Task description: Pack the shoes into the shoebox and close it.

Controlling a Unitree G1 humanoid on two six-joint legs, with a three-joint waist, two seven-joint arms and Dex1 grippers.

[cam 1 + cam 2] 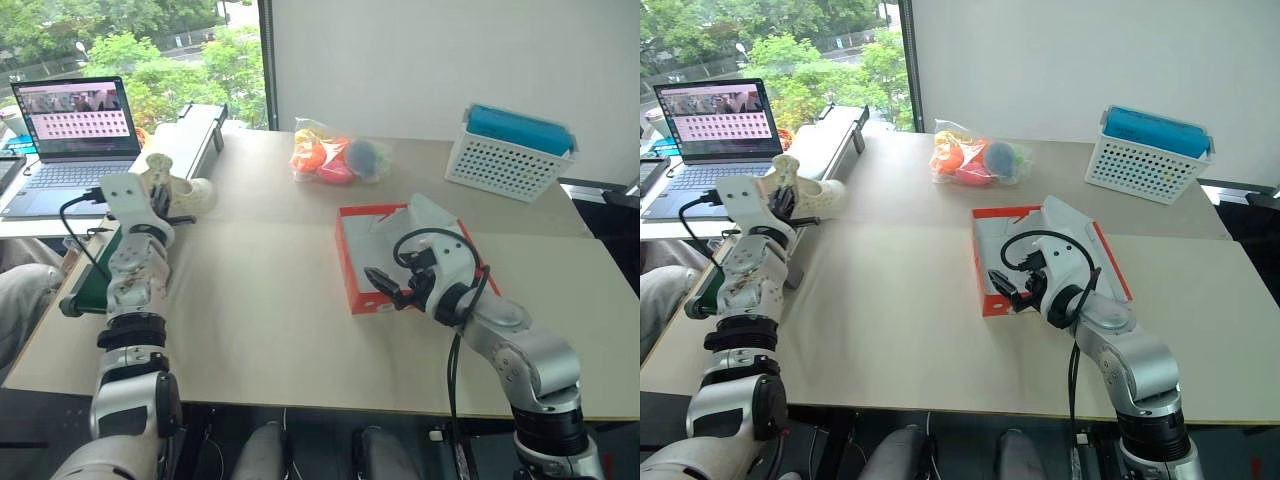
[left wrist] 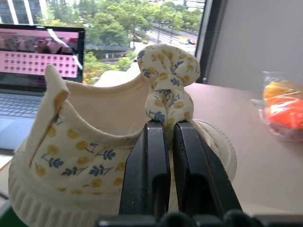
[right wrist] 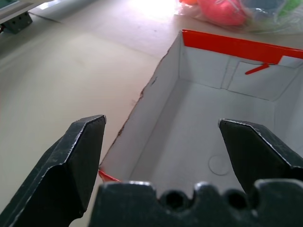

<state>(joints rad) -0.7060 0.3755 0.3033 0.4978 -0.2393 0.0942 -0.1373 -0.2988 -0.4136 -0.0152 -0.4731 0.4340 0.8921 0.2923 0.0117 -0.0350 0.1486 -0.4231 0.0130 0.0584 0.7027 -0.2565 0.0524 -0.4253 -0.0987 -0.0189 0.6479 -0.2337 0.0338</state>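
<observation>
- Left gripper [image 2: 160,142] is clamped tight on the fabric bow of one shoe [image 2: 94,156], holding it up in the air well left of the shoebox [image 1: 352,262], near the laptop [image 1: 75,135].
- The shoe looks light and soft: cloth upper with a little floral print, ribbed rubbery sole. The bow is floppy, so I'd guess it swings a bit; pinching the heel collar would be steadier.
- Right gripper [image 3: 161,146] hangs spread wide open right over the shoebox's near end, holding nothing.
- The box is thin cardboard, open and white inside, so it probably slides easily.
- No readable brand or writing anywhere; the laptop screen is too small to make out.
</observation>
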